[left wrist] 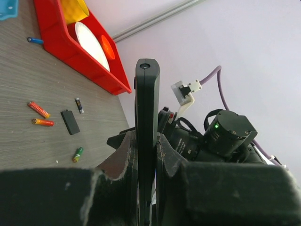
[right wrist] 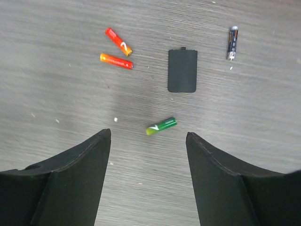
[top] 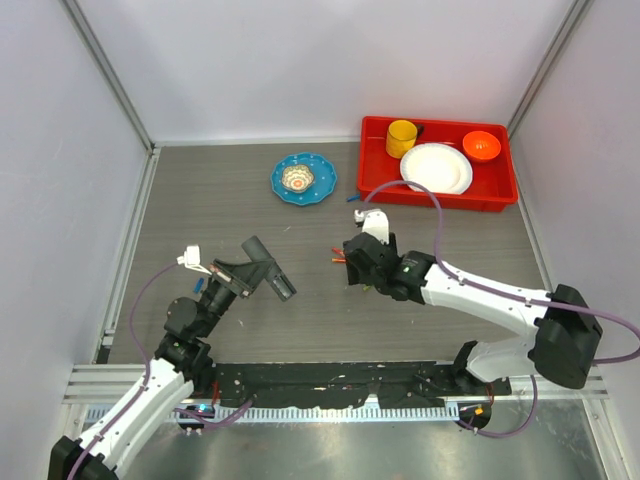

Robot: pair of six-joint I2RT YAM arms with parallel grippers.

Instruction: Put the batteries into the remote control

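My left fingers [left wrist: 123,157] pinch the remote control [left wrist: 147,103]; my right fingers [right wrist: 87,162] hang spread over a green battery [right wrist: 161,125] near two orange-red batteries [right wrist: 116,61] on the tabletop [right wrist: 47,28].

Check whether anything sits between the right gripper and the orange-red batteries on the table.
Nothing visible blocks it. The right gripper hangs open over the table; the orange-red batteries lie ahead, left in its wrist view. A green battery lies nearer, off that line, the black cover further right.
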